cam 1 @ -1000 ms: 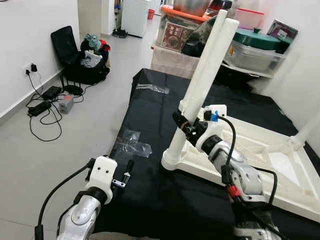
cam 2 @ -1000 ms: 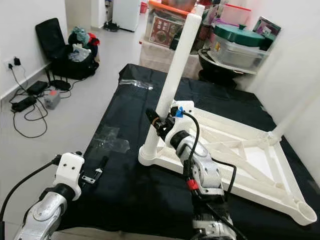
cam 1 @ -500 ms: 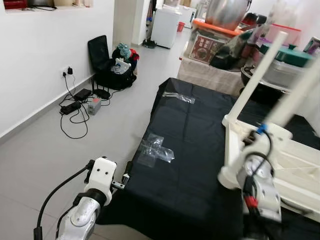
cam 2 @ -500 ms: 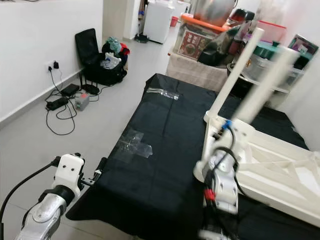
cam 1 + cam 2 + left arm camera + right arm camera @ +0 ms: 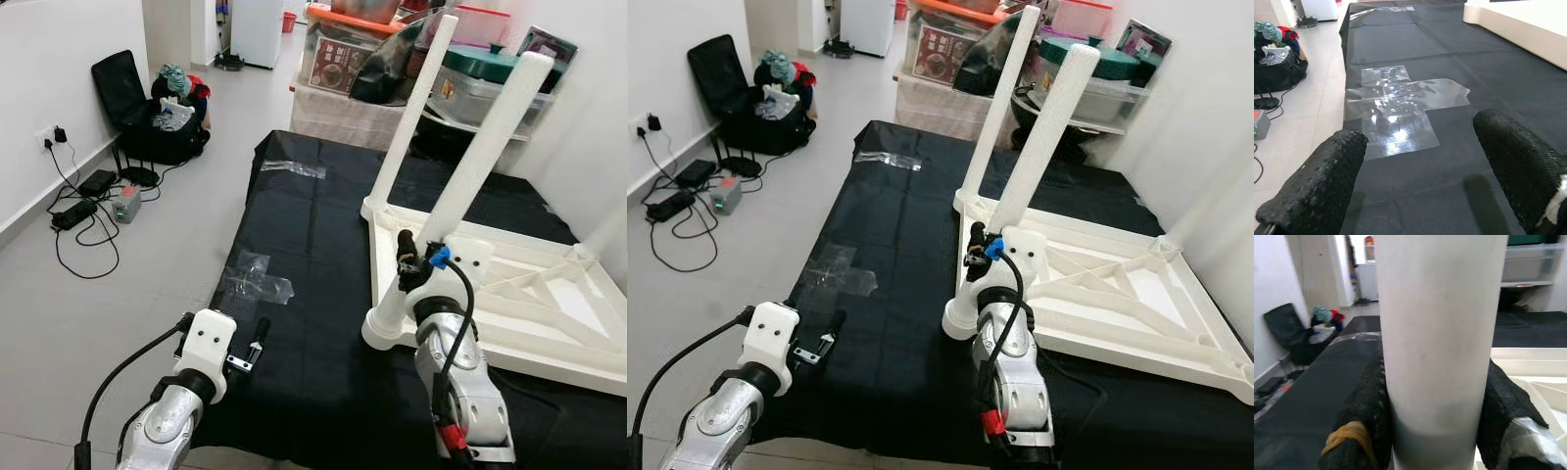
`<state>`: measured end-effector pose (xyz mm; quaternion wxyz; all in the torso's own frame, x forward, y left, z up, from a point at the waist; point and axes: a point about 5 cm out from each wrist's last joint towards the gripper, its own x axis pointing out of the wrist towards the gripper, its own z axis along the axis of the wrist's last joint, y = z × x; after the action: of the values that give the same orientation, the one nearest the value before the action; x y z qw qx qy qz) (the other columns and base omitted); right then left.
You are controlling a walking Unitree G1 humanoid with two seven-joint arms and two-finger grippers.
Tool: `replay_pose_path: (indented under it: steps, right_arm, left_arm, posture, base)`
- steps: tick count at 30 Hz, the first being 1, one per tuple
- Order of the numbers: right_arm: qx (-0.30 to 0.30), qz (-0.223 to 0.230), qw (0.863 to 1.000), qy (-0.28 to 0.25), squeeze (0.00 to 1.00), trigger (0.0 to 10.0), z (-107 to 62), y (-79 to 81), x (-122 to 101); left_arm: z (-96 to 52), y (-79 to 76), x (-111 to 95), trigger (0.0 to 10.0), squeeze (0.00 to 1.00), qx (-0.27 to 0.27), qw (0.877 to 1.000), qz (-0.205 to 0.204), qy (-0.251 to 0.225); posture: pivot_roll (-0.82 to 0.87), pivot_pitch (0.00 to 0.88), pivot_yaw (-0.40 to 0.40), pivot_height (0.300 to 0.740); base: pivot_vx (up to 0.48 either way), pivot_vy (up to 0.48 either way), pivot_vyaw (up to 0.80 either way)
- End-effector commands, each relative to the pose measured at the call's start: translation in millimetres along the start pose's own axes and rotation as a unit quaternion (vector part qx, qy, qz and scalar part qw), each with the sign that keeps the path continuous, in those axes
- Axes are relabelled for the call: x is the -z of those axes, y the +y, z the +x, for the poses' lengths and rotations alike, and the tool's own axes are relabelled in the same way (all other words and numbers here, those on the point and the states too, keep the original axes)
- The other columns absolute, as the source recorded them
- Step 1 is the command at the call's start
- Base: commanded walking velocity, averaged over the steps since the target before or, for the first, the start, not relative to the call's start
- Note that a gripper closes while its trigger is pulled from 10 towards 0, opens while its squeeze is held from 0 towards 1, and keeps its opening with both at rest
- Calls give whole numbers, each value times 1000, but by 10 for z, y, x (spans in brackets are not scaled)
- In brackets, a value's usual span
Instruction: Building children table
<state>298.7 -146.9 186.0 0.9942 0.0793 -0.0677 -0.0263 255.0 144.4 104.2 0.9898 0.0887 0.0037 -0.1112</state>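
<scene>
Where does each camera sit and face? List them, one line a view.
Eye views: on the head, looking down at the cloth and upturned table; both arms show.
Left wrist: looks along the open left gripper at tape.
Right wrist: right gripper clamps the near leg.
Shared: the leg shows in eye and right wrist views.

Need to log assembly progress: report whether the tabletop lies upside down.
Upside down: the white tabletop shows its ribbed underside, three legs pointing up.

head views look down; wrists look close.
</scene>
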Motion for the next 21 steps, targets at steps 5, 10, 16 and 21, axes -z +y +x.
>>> replay_pose_path:
  steps: [5,10,16,21]
  right_arm:
    - [-86,34,995,-29,0,10000,-19,157,-181]
    - [-163,50,984,-49,1000,10000,-28,219,-283]
    - [-292,17,956,-23,549,10000,-36,365,-247]
    - [-401,-6,916,-12,0,10000,-64,505,-223]
  left_arm:
    - [-2,-36,22,10000,0,7,1000,-4,4]
    - [5,-35,18,10000,0,6,1000,-3,3]
    - [20,-24,5,10000,0,2,1000,-2,-1]
    - [32,-31,-8,10000,0,-1,1000,-1,-3]
  posture:
    - [93,0,-180,740]
    - [99,0,-187,740]
    - [117,0,-199,740]
    - [136,0,-218,740]
  base:
    - [0,0,0]
    - [0,0,0]
    - [0,0,0]
    - [0,0,0]
